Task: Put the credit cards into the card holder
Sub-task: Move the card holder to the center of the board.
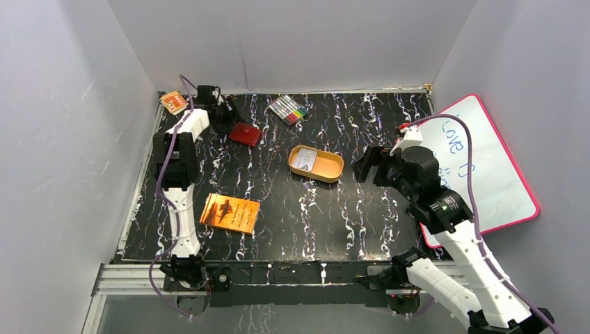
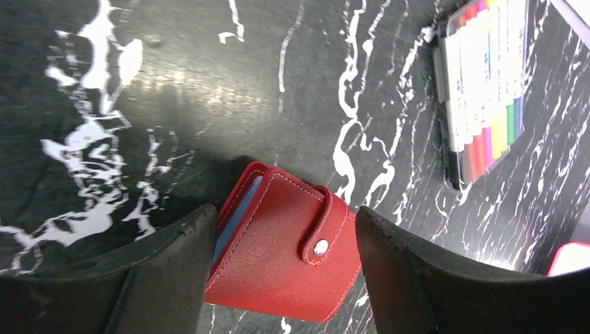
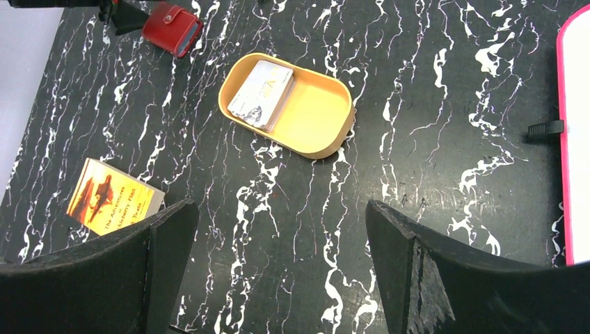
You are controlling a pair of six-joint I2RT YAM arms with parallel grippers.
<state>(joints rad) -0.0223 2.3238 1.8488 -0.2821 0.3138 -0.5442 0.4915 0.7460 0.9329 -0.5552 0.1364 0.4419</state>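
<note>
The card holder (image 1: 245, 134) (image 2: 278, 243) (image 3: 172, 29), a red wallet with its tab snapped, lies at the back left of the table. My left gripper (image 1: 233, 122) (image 2: 285, 212) is open and straddles it, one finger close against each side. The credit cards (image 1: 304, 161) (image 3: 261, 95) are a pale stack in the left end of an orange-tan oval tin (image 1: 332, 170) (image 3: 320, 111) mid-table. My right gripper (image 1: 369, 167) (image 3: 278, 209) hangs wide open to the right of the tin, with only bare table between its fingers.
An orange booklet (image 1: 229, 213) (image 3: 111, 198) lies front left. A pack of coloured markers (image 1: 289, 109) (image 2: 483, 76) sits at the back. A pink-rimmed whiteboard (image 1: 480, 167) (image 3: 577, 132) leans at the right edge. A small orange item (image 1: 174, 102) rests in the back left corner.
</note>
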